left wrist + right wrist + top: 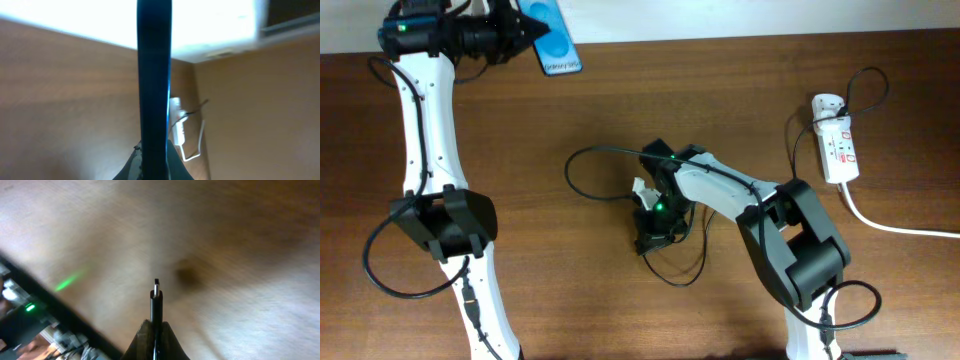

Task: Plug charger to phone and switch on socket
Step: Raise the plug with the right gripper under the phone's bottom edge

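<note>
My left gripper [525, 28] is shut on the phone [553, 40], a slim phone with a blue screen, held at the table's far left edge; in the left wrist view the phone [154, 85] stands edge-on between the fingers [154, 165]. My right gripper [650, 240] is shut on the charger's plug end at the table's middle; the right wrist view shows the black plug [156, 305] with its metal tip sticking out of the fingers [156, 330]. The thin black charger cable [582, 160] loops on the table. The white socket [838, 148] lies at the far right, also visible in the left wrist view [179, 127].
The socket's thick white cord [895, 225] runs off to the right edge. A white adapter [826, 105] sits in the socket's far end. The left arm's base [445, 222] and the right arm's base [850, 358] stand near the front.
</note>
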